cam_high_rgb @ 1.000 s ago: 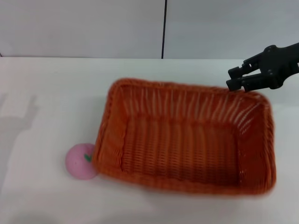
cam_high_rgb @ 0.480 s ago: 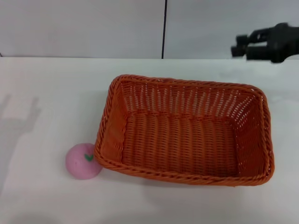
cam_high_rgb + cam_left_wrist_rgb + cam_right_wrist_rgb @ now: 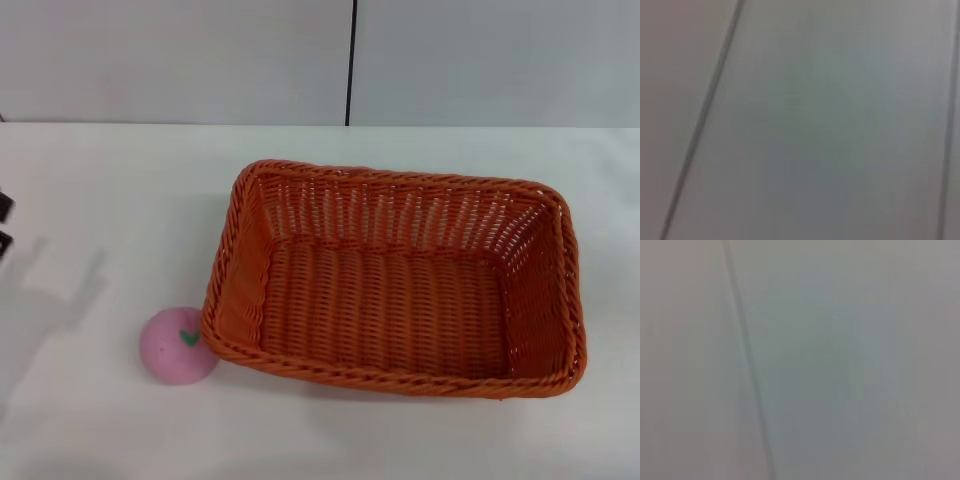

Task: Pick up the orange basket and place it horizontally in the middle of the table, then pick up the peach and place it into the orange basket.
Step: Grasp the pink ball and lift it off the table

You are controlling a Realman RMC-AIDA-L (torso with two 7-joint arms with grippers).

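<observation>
A: Basket first. Where does it sit?

B: The orange basket [image 3: 395,285] lies flat on the white bench [image 3: 110,190], its long side running across the head view, roughly central and a little toward the robot's right. Its open top faces up and nothing lies inside it.

A: And the peach?

B: The peach [image 3: 178,345] rests on the bench at the near left corner of the basket, touching or nearly touching the braided rim; I cannot tell which. Its green leaf mark faces up, toward the basket.

A: What about the left tool?

B: Only two small dark tips of the left tool [image 3: 4,222] show at the left edge of the head view, well apart from the peach and the basket. The two tips stand apart, one above the other, with nothing between them, so it has hold of nothing. A grey shadow lies on the bench just beside it.

A: The right tool?

B: It appears in no view. Both wrist views show only a pale surface crossed by two thin dark lines in the left one and one in the right.
</observation>
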